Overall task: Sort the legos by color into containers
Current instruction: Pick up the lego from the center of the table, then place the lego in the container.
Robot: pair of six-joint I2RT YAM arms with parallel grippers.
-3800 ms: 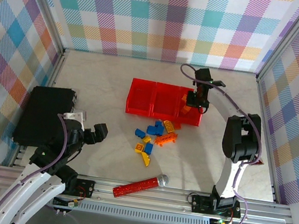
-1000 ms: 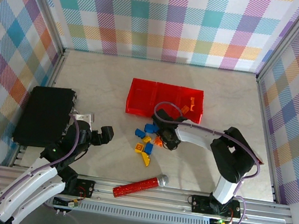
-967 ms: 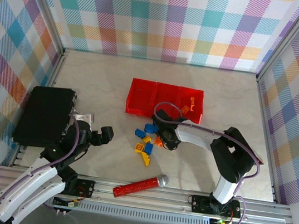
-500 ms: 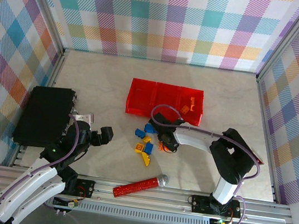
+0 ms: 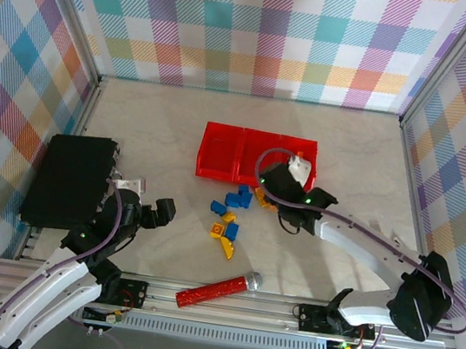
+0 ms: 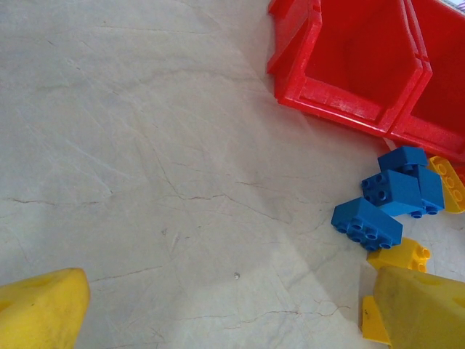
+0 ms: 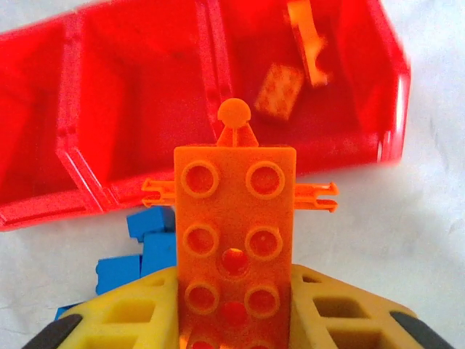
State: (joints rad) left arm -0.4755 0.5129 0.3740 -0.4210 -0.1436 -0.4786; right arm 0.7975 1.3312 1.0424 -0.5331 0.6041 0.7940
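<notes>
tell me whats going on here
The right gripper holds an orange lego just in front of the red bins. The right bin has two orange pieces in it. Blue and yellow legos lie loose on the table. The left gripper hangs open off to their left, holding nothing.
</notes>
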